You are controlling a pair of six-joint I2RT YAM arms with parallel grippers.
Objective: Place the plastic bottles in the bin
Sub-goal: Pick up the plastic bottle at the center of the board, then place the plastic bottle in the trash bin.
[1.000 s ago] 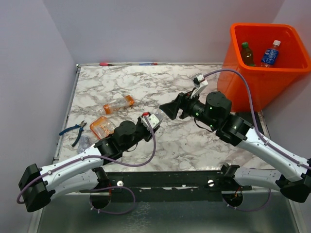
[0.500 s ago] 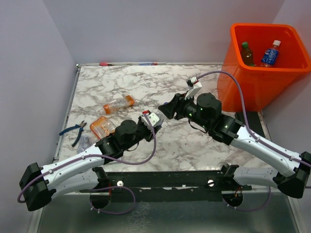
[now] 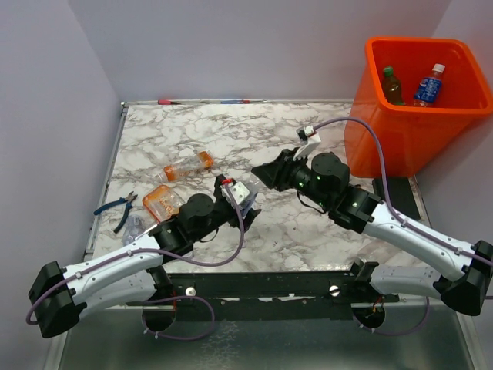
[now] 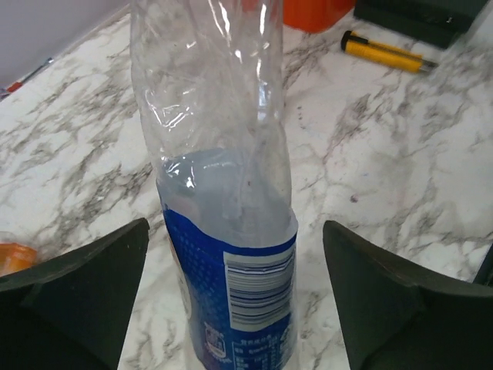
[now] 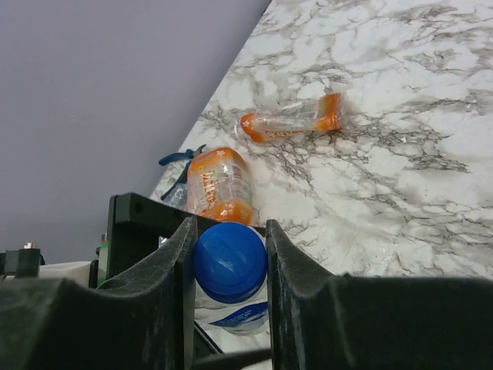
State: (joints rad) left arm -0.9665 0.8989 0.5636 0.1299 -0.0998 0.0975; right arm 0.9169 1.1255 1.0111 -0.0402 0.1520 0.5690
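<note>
A marble-patterned surface (image 3: 231, 131) carries blue-handled pliers (image 3: 115, 206) lying flat near its left edge. Along the far edge lie 2 thin stick-like items, a red one (image 3: 168, 101) and a blue one (image 3: 231, 100), in a line. In the left wrist view, a yellow tool with a dark tip (image 4: 385, 52) lies flat near a black block (image 4: 420, 15). Plain lilac walls (image 3: 231, 46) stand behind.

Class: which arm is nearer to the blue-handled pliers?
Left. The left arm passes close beside the pliers, its forearm running just to their right. The right arm reaches in from the far right side, well away from them.
</note>
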